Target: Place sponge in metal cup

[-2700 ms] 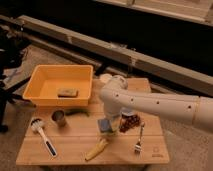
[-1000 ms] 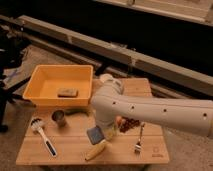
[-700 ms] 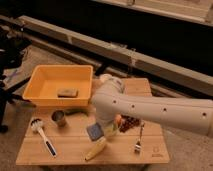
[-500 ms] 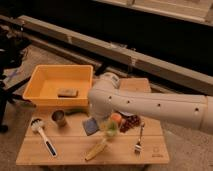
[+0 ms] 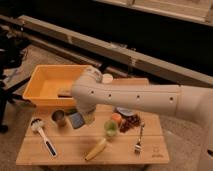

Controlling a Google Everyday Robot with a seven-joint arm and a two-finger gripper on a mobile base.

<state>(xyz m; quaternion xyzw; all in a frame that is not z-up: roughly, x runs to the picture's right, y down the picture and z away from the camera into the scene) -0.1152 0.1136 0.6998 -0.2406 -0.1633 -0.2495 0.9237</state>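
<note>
The sponge is a small flat blue-grey pad held well above the wooden table, right beside the metal cup on its right. The metal cup is a small shiny cylinder standing upright near the table's left, in front of the yellow bin. My gripper hangs down from the big white arm and is shut on the sponge's right side. The arm hides most of the gripper.
A yellow bin with a brownish block stands at back left. A white brush, a banana, a green cup, an orange thing, dark grapes and a fork lie on the table.
My gripper has carried the sponge up and to the left, from the table's middle front to right beside the metal cup. The other things have not moved.
</note>
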